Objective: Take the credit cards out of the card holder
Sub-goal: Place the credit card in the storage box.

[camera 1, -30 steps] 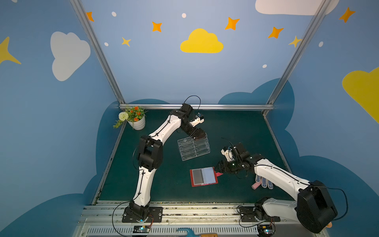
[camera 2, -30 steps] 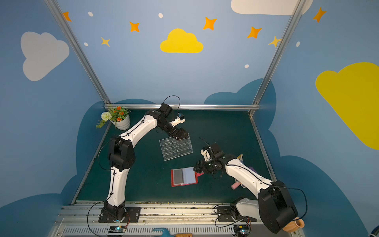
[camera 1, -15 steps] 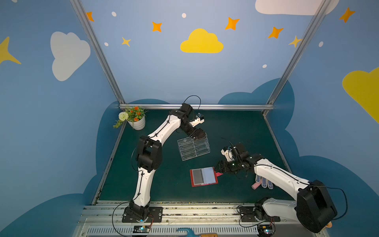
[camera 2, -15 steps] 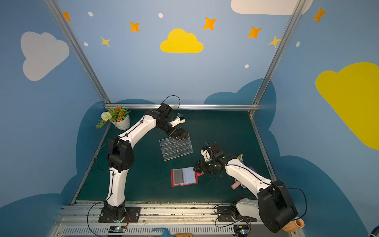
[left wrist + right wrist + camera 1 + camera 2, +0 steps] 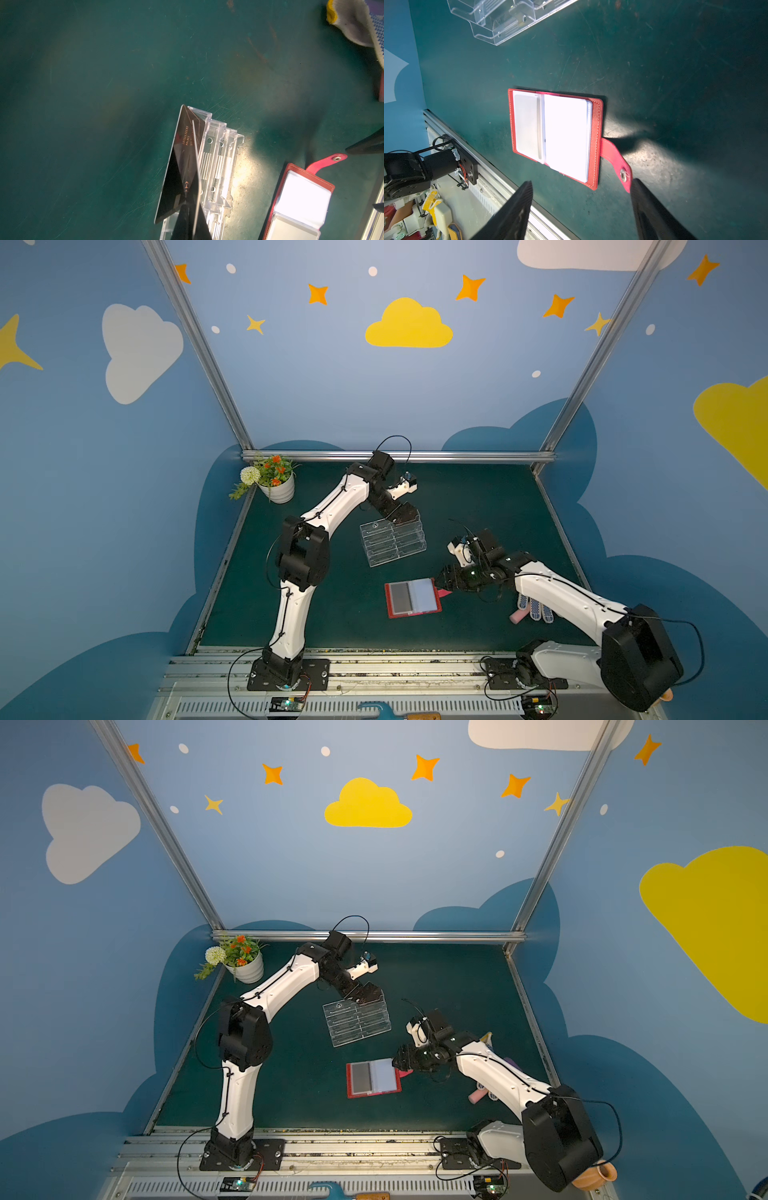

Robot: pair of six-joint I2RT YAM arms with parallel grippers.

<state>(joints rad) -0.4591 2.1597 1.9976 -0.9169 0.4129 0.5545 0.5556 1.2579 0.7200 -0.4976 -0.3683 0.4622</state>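
**Hidden or unclear.** In both top views your left pincer (image 5: 405,514) covers the back tier of the clear acrylic tiered stand (image 5: 392,541), so the card it carries shows only in the left wrist view. There another, dark brown-black credit card (image 5: 180,158) with gold lettering stands tilted at the stand's rearmost tier. Its glossy face throws a mirror image, and you cannot tell whether its lower edge sits inside the slot. The pincer's dark fingers (image 5: 178,224) lie tight on either side of the carried card's thin edge: clenched on the credit card. A white knit glove with blue dots (image 5: 536,608) lies partly under your right arm.

**Counts.** Two credit cards in sight, one stand, one card holder, two pincers.

**The task's thing.** The red leather-like booklet card holder (image 5: 596,141) lies open and flat on the dark green tabletop (image 5: 332,614), near the stand but apart from it. Its one pinkish-red snap tab (image 5: 612,153), with one metal stud, stretches out sideways. Two plastic sleeve pages (image 5: 527,124) face up. The far one is dull grey, and the one beside the tab is bleached white by glare, so you cannot tell whether either holds a card.

Your right pincer (image 5: 581,180) is released, with its fingers wide apart and low by the tab. One fingertip overlaps the tab's end; contact cannot be told
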